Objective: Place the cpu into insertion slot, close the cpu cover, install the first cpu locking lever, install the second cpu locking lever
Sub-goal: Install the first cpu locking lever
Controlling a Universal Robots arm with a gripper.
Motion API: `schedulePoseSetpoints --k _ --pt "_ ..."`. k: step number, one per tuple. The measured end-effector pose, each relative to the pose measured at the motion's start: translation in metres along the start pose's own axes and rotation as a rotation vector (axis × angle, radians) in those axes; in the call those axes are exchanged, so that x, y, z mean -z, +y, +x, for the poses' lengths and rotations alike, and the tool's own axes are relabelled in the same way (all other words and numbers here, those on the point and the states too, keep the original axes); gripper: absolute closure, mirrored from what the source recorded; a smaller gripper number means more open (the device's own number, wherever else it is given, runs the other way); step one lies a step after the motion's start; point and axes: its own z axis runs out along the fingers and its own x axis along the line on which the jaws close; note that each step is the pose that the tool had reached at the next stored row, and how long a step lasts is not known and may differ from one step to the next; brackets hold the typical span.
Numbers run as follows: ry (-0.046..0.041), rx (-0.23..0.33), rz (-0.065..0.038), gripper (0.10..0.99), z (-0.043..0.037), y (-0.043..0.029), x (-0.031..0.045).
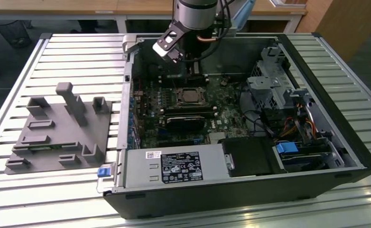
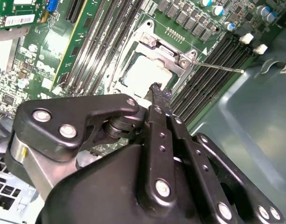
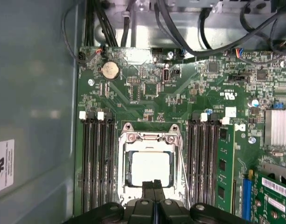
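Open case on a slatted metal table. The arm enters from above, near the case's far wall. A grey moulded fixture stands well apart on the exterior view's left, and a black block lies just beside the socket. In the first wrist view the cpu, flat, square and dull silver, sits in the insertion slot, whose thin bright metal frame borders it on every side. Long black memory slots flank the frame closely on two sides, so the open room is directly above the chip. The gripper, matt black, has its fingers pressed together with nothing between them, the tips at one edge of the cpu; whether they touch it cannot be told. The second wrist view adds the gripper's bolted linkage plates and a thin steel lever reaching from the frame's corner across the neighbouring memory slots
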Motion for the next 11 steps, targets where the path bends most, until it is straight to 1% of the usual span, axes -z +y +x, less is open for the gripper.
schedulePoseSetpoints --k 7,11 --pt "0.0013 0.124 0.003 0.98 0.0 0.0 -0.0004" --pt "0.002 0.173 0.005 0.98 0.0 0.0 -0.0005"
